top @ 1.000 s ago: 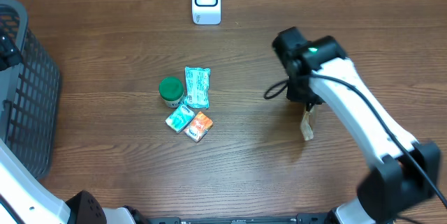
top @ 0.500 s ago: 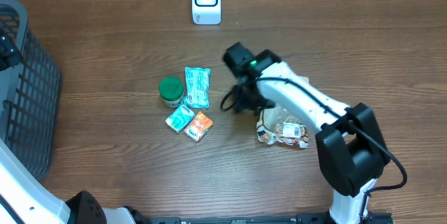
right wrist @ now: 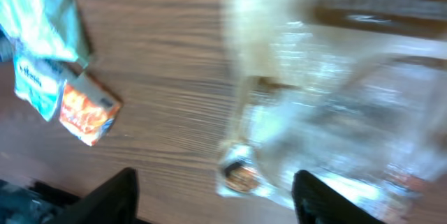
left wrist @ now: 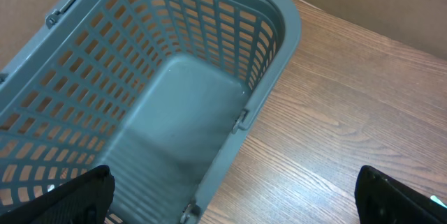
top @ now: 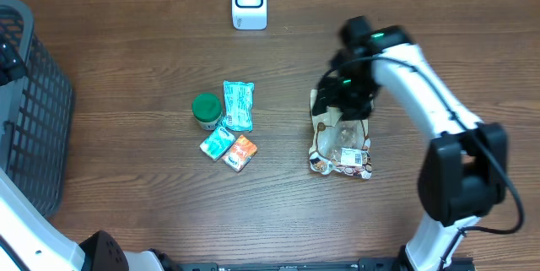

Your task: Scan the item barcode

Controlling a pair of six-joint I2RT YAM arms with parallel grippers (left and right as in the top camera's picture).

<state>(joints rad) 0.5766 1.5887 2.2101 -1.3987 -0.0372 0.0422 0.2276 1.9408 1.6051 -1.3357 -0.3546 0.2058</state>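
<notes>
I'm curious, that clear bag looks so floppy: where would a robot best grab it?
Likely the clear bag by its far edge, under the right gripper, coming straight down: it lies flat on the table, so only a thin edge can be pinched.

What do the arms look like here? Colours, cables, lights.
Right arm: white links, black joints, black wrist housing with a green light, black cable along the forearm. Left arm: same white link at the frame edge. Left fingers, right fingers: black.

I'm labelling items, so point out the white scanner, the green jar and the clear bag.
white scanner (top: 249,1), overhead view, front face
green jar (top: 205,108), overhead view, lid
clear bag (top: 342,149), overhead view, lower half
</notes>
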